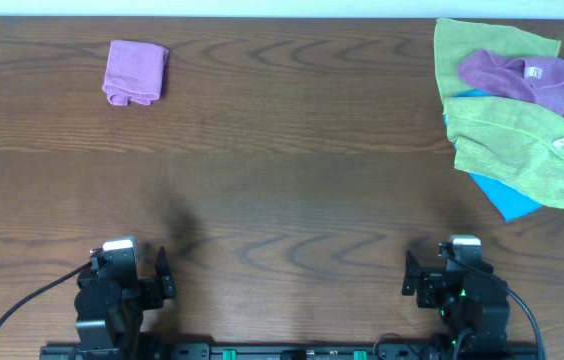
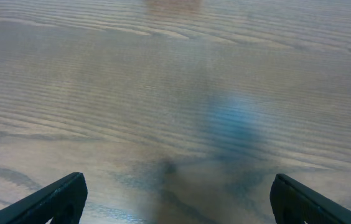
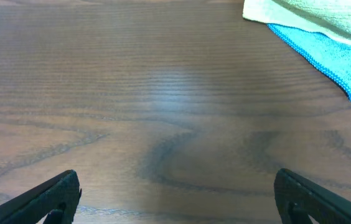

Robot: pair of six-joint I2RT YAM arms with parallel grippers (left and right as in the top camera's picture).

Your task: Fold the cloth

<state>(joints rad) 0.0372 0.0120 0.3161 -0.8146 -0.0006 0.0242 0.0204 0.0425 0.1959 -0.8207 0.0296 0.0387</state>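
no legible text, labels too small

Both arms are black and chunky, the left arm (image 1: 112, 300) and the right arm (image 1: 467, 300); each has a small pale grey box (image 1: 119, 245) on top; thin black cables (image 1: 22, 305) curl out at the sides; tiny green lights (image 1: 452, 297) glow on the right arm; the fingers (image 2: 51, 200) are black too, shaped like flat wedges.

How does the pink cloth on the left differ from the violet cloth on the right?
The pink cloth is paler and lies alone on the table, folded compactly; the violet cloth is darker and lies crumpled on a lime-green cloth. The violet cloth shows a white label; the pink cloth shows none. Both lie near the far edge.
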